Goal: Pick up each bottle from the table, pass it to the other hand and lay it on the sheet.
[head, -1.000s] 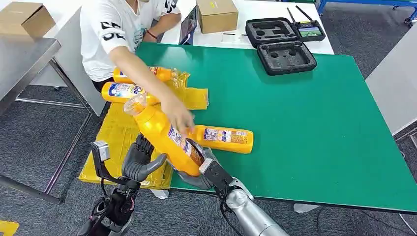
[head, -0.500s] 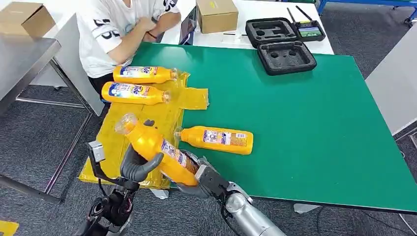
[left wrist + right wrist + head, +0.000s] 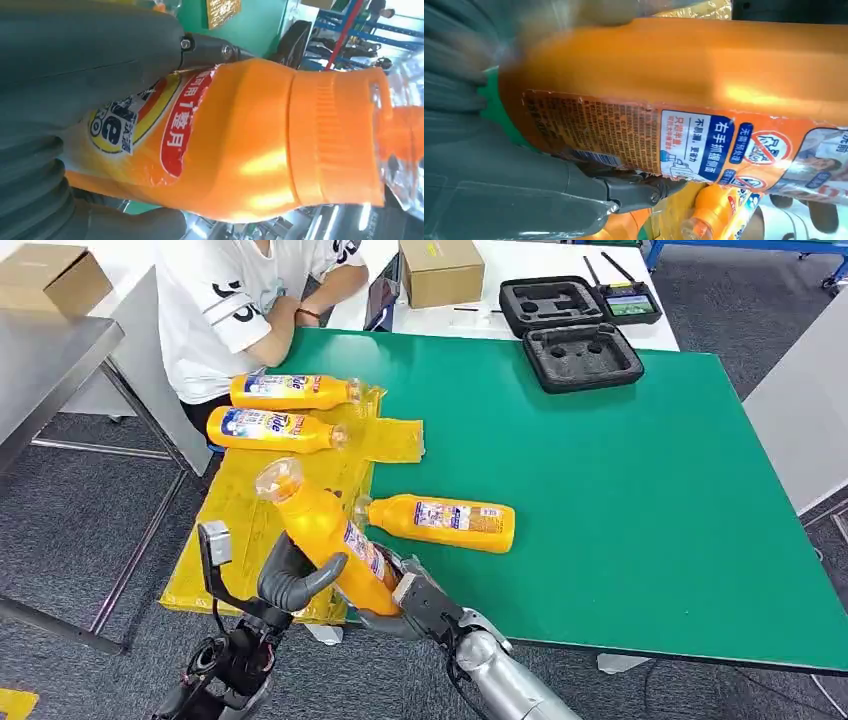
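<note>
A person in a white T-shirt (image 3: 215, 300) sits at the desk's eleven o'clock corner. A brown cardboard box (image 3: 441, 270) stands at twelve o'clock. Two black foam trays (image 3: 582, 356) lie at one o'clock, beside a small black screen device (image 3: 630, 304). Another brown cardboard box (image 3: 50, 278) sits far off at ten o'clock.

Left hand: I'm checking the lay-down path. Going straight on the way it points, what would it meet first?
Probably the held bottle; depth is unclear.

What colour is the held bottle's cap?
Clear over an orange collar; the left wrist view shows it best.
</note>
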`<action>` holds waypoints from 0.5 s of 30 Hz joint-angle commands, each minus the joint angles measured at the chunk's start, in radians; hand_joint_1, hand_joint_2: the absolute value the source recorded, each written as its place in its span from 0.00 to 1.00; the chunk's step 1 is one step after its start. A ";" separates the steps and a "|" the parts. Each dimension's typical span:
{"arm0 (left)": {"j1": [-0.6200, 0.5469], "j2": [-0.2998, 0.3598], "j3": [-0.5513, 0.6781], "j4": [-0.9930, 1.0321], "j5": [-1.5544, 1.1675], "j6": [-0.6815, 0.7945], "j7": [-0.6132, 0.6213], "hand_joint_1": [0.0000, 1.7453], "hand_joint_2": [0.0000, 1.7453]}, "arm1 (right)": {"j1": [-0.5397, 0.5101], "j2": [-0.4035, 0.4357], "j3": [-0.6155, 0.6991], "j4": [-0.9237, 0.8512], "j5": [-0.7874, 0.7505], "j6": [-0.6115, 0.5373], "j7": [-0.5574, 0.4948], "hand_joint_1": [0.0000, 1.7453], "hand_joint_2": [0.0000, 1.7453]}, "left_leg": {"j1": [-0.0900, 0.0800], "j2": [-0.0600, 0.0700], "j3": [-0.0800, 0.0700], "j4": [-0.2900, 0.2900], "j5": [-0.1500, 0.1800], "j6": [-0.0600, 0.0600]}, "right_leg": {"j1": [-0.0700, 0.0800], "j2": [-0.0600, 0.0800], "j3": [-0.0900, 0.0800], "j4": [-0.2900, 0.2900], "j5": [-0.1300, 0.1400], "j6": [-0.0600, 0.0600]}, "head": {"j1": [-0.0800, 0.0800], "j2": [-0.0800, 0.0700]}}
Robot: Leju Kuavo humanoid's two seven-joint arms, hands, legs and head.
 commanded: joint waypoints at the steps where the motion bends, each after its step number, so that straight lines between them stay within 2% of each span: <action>1: -0.046 0.017 -0.058 0.073 -0.006 -0.008 0.006 0.19 1.00 | -0.042 0.004 -0.014 0.054 0.000 0.001 0.008 1.00 1.00 | 0.000 -0.001 0.004 0.000 -0.002 0.001 | 0.001 -0.002 0.005 0.000 -0.003 -0.002 | 0.000 0.000; 2: -0.046 0.017 -0.058 0.073 -0.006 -0.008 0.006 0.19 1.00 | -0.042 0.004 -0.014 0.054 0.000 0.001 0.008 1.00 1.00 | 0.000 -0.001 0.003 0.000 -0.001 0.001 | 0.000 -0.002 0.003 0.000 -0.002 -0.001 | 0.000 0.000; 3: -0.055 0.029 -0.077 0.077 -0.035 -0.019 0.010 1.00 1.00 | -0.035 0.003 -0.029 0.041 -0.004 0.001 0.008 1.00 1.00 | 0.000 0.000 0.002 -0.001 -0.001 0.000 | 0.000 -0.001 0.002 0.000 -0.001 -0.001 | 0.000 0.000; 8: -0.118 0.013 -0.096 0.131 -0.055 -0.015 0.023 1.00 1.00 | -0.025 -0.005 -0.050 0.011 0.017 -0.012 0.014 1.00 1.00 | 0.000 -0.002 0.006 0.001 -0.003 0.001 | 0.001 -0.003 0.007 0.000 -0.003 -0.003 | 0.000 0.000; 14: -0.160 -0.009 -0.078 0.167 -0.033 0.007 0.023 1.00 1.00 | -0.017 -0.007 -0.059 0.013 0.040 -0.026 0.017 1.00 1.00 | 0.000 -0.002 0.003 0.000 -0.001 0.001 | 0.000 -0.003 0.003 0.000 -0.002 -0.001 | 0.000 0.000; 15: -0.160 -0.015 -0.063 0.169 -0.031 0.029 0.014 1.00 1.00 | -0.013 -0.005 -0.066 0.007 0.039 -0.039 0.013 0.81 1.00 | 0.000 -0.002 0.002 -0.001 0.000 0.001 | 0.000 -0.003 0.003 -0.001 -0.001 -0.001 | 0.000 0.000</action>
